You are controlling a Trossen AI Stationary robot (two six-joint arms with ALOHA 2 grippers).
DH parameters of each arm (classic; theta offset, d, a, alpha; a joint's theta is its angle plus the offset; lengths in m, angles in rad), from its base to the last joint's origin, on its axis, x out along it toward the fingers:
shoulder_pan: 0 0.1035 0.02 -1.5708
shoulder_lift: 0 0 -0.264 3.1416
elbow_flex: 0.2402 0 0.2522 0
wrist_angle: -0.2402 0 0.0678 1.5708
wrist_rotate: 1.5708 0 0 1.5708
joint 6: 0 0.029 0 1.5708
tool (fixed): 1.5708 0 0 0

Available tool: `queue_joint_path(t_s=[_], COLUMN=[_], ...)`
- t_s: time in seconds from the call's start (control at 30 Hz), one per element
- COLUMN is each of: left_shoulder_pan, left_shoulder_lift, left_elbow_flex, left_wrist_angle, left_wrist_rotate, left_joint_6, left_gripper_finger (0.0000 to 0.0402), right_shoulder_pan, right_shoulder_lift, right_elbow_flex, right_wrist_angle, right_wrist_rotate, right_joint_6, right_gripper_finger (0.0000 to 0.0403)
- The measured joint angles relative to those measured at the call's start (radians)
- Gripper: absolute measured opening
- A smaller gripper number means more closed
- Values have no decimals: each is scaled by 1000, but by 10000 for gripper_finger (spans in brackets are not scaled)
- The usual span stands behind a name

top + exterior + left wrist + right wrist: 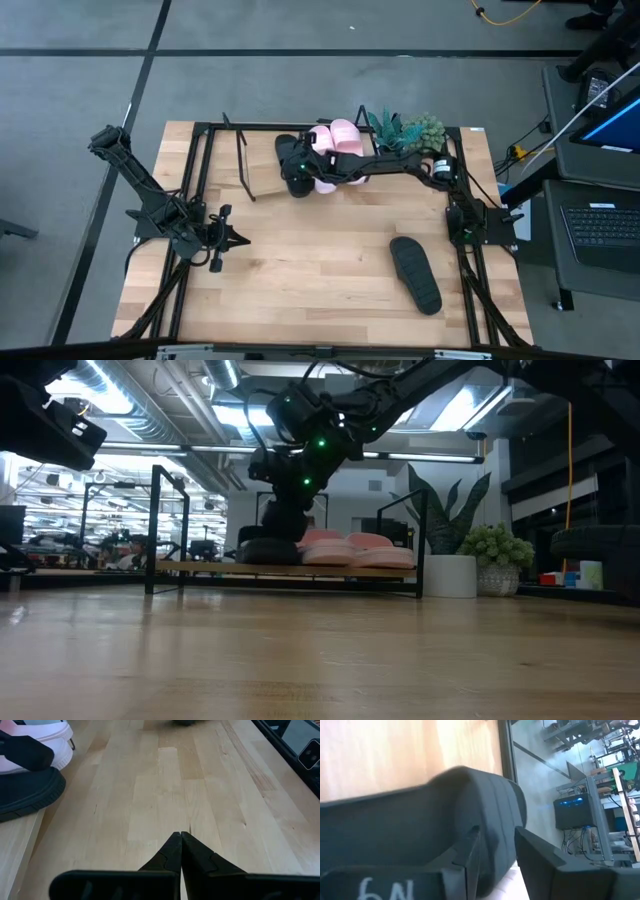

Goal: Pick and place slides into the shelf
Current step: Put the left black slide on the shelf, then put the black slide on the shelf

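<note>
Two pink slides (342,140) already sit on the shelf (262,180), the right gripper (298,180) with fingers part open is over a black slide (291,158) beside them, one more black slide (415,273) waits on the table well away from the shelf, and the left gripper (238,239) rests pinched shut.

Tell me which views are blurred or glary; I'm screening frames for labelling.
Low view: ceiling lights flare bright behind the right gripper, which shows dark against them, and the near tabletop is soft. Right wrist view: the black slide fills the frame, smeared and out of focus. Left wrist view: the left gripper is sharp. High view: evenly lit.
</note>
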Motion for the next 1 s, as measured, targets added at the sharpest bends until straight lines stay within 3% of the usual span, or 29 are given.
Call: queue_joint_path(t_s=[0.33,0.47,0.6,0.7,0.83,1.0], left_shoulder_pan=[0,0,0,0,0,0], left_shoulder_lift=[0,0,0,0,0,0], left_elbow_flex=[0,0,0,0,0,0], left_wrist_angle=[0,0,0,0,0,-5], left_wrist_rotate=[0,0,0,0,0,0], left_joint_6=[0,0,-6,-10,-11,-11], left_gripper_finger=[0,0,0,0,0,0], right_shoulder_pan=[56,96,148,179,193,206], right_shoulder_lift=[-8,-13,-15,-15,-15,-17], right_elbow_flex=[5,82,211,318,476,641], right_wrist_angle=[-18,-97,-259,-415,-663,-941], right_wrist_rotate=[-2,18,105,140,144,149], right_joint_6=[-6,-7,-7,8,122,324], right_gripper_finger=[122,122,112,77,11,6])
